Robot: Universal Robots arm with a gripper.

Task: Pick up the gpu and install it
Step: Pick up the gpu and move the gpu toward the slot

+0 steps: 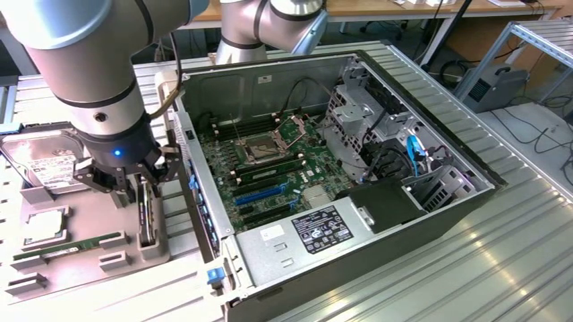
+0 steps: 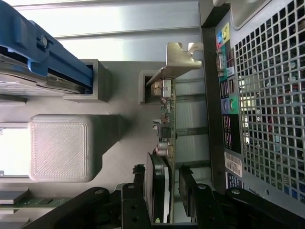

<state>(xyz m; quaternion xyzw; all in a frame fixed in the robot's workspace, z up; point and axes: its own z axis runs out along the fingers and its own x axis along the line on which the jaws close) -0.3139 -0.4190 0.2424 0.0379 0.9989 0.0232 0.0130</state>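
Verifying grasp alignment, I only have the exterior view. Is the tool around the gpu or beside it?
Observer: Around it. In the wrist view the open tool has one finger on each side of the gpu.
Operator: Touching it?
Observer: A gap shows between the gpu and the finger on the computer case side.
Operator: Bracket end?
Observer: The silver bracket is at the end away from the tool, near the case's rear ports.
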